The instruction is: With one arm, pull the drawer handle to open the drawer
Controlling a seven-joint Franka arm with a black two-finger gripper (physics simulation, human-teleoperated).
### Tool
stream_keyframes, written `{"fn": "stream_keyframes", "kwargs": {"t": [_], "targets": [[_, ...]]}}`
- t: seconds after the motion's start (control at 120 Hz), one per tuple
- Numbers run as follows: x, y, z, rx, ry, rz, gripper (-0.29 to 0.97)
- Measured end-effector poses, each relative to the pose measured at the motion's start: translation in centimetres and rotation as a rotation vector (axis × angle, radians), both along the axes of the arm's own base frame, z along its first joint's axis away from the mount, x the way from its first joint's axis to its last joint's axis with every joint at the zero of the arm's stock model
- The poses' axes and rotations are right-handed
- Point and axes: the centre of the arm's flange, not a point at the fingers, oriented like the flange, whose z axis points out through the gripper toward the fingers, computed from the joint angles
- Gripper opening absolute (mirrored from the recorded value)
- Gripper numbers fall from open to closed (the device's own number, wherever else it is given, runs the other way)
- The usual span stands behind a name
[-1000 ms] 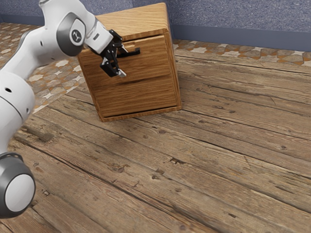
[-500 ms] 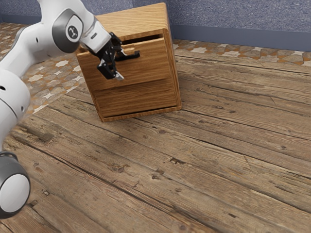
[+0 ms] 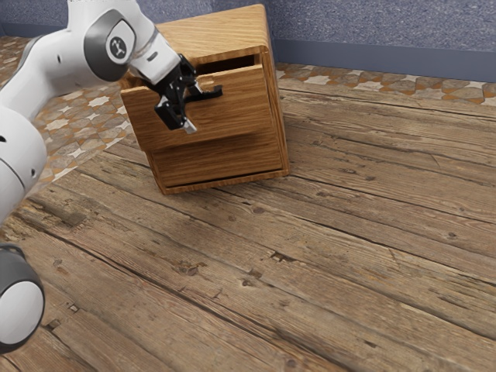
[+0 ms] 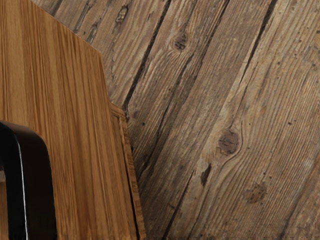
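Observation:
A wooden cabinet stands on the plank floor, with two drawers in its front. The top drawer is pulled partly out, and a dark gap shows above its front. My black gripper comes in from the exterior view's left and is shut on the left end of the black drawer handle. The lower drawer sits flush in the cabinet. In the wrist view the drawer's wooden front lies right under my hand, with the black handle close beside it.
Weathered wooden planks stretch from the cabinet toward the exterior view's right and front. A patterned tile strip runs behind and left of the cabinet, below a blue-grey wall.
The top drawer has slid further out of the cabinet. My gripper has drawn back toward the exterior view's left with the handle.

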Motion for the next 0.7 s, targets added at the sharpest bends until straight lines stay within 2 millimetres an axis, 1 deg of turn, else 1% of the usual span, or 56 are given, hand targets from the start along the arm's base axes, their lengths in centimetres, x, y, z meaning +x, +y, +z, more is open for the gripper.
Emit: {"fn": "stream_keyframes", "kwargs": {"t": [0.033,0.117,0.308,0.367,0.5,0.542,0.583,0.608,0.617,0.633,0.667,0.7], "targets": [[-0.1,0.2,-0.3,0.0,0.01,0.005,0.71],[-0.2,0.3,-0.6,-0.003,0.023,0.01,0.69],[-0.6,-0.1,0.0,-0.007,0.03,0.011,0.66],[-0.7,-0.2,0.1,-0.009,0.035,0.011,0.65],[-1.2,-0.3,-0.2,-0.021,0.06,0.011,0.7],[-1.6,-0.8,-0.2,-0.025,0.072,0.008,0.68],[-2.3,-2.6,1.1,-0.025,0.071,-0.012,0.62],[-2.7,-4.5,2.2,-0.021,0.066,-0.035,0.6],[-2.8,-5.2,2.5,-0.018,0.065,-0.042,0.56],[-3.0,-7.1,3.4,-0.01,0.061,-0.066,0.57],[-3.7,-11.6,5.3,0.009,0.052,-0.123,0.59],[-4.9,-15.6,7.6,0.038,0.038,-0.168,0.61]]}}
